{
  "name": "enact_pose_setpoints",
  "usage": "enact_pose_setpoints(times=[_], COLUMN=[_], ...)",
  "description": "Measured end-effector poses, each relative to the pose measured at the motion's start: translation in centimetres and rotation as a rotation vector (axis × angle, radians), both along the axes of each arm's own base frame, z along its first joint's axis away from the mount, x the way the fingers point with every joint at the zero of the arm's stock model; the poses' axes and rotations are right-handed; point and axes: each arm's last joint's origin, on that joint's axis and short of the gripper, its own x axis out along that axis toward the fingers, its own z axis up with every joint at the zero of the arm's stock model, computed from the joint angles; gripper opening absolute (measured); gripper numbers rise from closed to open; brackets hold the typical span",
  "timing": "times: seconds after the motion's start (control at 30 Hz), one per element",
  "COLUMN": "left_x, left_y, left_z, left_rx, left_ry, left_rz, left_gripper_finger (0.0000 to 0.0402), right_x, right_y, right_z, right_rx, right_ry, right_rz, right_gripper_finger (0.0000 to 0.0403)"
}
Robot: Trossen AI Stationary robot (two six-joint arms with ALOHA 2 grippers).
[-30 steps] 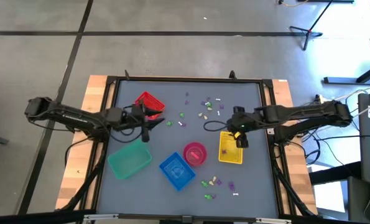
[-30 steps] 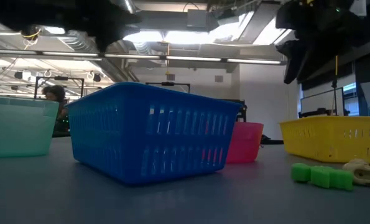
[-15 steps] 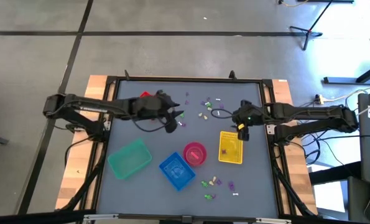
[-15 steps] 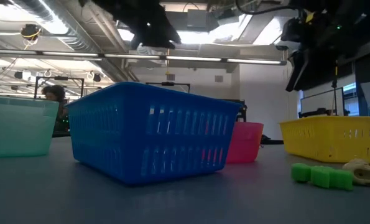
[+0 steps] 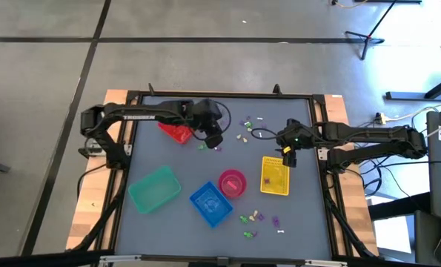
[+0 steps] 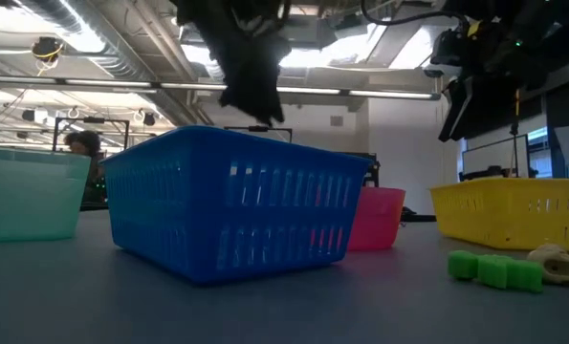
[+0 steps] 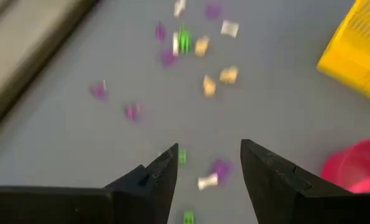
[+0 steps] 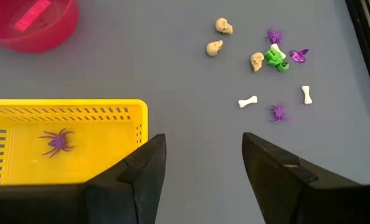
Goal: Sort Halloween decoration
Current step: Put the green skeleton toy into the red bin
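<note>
The Halloween decoration lies as tiny green, purple, white and cream trinkets in a far cluster (image 5: 250,127) and a near cluster (image 5: 259,219). A few more (image 5: 205,146) lie mid-table. My left gripper (image 5: 214,141) hangs open above those few, pointing steeply down. In its wrist view a green piece (image 7: 182,157), a purple one (image 7: 221,168) and a white one (image 7: 206,182) show on the table between its fingers (image 7: 208,152). My right gripper (image 5: 287,157) stands open over the far end of the yellow basket (image 5: 275,176). A purple spider (image 8: 59,142) lies in that basket.
A red basket (image 5: 177,132) sits under my left arm at the far left. A teal basket (image 5: 155,188), a blue basket (image 5: 210,203) and a pink bowl (image 5: 232,182) stand in the near half. Bare tabletop lies between the baskets and the far cluster.
My left gripper has swung from beside the red basket toward the table's middle. It has tipped from nearly level to pointing steeply down, and hangs over the mid-table trinkets. My right gripper has drawn back a little toward the far edge, then kept still.
</note>
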Motion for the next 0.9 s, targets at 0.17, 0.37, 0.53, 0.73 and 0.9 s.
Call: enact_pose_setpoints(times=[0.17,0.37,0.53,0.73,0.9], left_x=[-0.1,0.5,1.0,1.3,1.4], left_y=[0.2,0.3,0.3,0.1,0.1], left_z=[-2.4,-5.0,-7.0,-8.2,-9.4], left_rx=[-0.085,-0.115,-0.140,-0.176,-0.190], left_ry=[0.144,0.247,0.304,0.336,0.387], left_rz=[0.002,0.002,-0.005,-0.023,-0.028], left_gripper_finger=[0.0158,0.0158,0.0158,0.0158,0.0158], right_x=[0.0,0.1,0.1,0.1,0.1], right_y=[0.0,0.0,0.0,0.0,0.0], right_z=[0.0,0.0,0.0,0.0,0.0], right_rx=[0.000,0.000,0.000,0.000,0.001], right_ry=[0.000,-0.007,-0.007,-0.007,-0.008], right_rz=[0.000,-0.001,-0.001,-0.001,0.000], right_gripper_finger=[0.0211,0.0211,0.0211,0.0211,0.0211])
